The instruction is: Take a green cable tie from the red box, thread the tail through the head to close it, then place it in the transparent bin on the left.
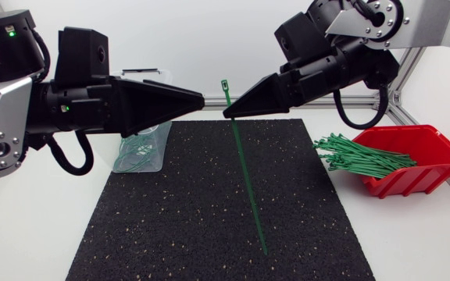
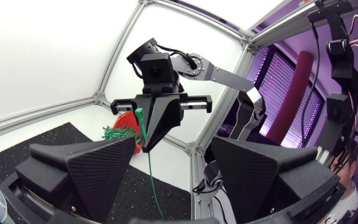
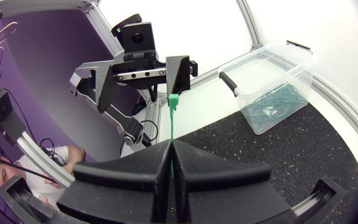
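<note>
Right gripper (image 1: 228, 114) is clamped tight on the thin green plastic cable tie (image 1: 246, 176) just below its head; left gripper (image 2: 173, 149) gapes wide, holding nothing.

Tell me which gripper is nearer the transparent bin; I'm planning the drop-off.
Left. The left gripper is open and level high over the table, well short of the transparent bin; the right gripper, shut on the green cable tie, is farther off.
</note>
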You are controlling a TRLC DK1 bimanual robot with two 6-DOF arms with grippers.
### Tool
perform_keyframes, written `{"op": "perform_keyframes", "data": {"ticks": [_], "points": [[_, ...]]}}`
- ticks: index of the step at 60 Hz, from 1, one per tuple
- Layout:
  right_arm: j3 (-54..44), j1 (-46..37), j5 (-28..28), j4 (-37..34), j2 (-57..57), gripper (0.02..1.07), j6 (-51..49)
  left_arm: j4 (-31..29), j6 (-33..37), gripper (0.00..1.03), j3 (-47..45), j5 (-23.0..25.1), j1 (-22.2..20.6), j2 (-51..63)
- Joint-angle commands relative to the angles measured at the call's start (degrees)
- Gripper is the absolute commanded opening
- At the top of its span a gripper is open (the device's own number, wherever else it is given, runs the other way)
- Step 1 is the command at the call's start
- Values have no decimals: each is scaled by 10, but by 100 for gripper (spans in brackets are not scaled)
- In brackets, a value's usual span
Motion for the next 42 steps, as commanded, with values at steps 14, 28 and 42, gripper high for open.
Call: {"op": "perform_keyframes", "data": {"ticks": [14,28,42], "points": [[-36,16,-6,89,-9,8,88,41,-22,82,3,-11,-18,47],[-42,23,-6,98,-11,8,92,59,-23,73,15,-21,-18,72],[-64,23,-6,146,-18,8,125,62,-27,60,23,-29,-17,82]]}}
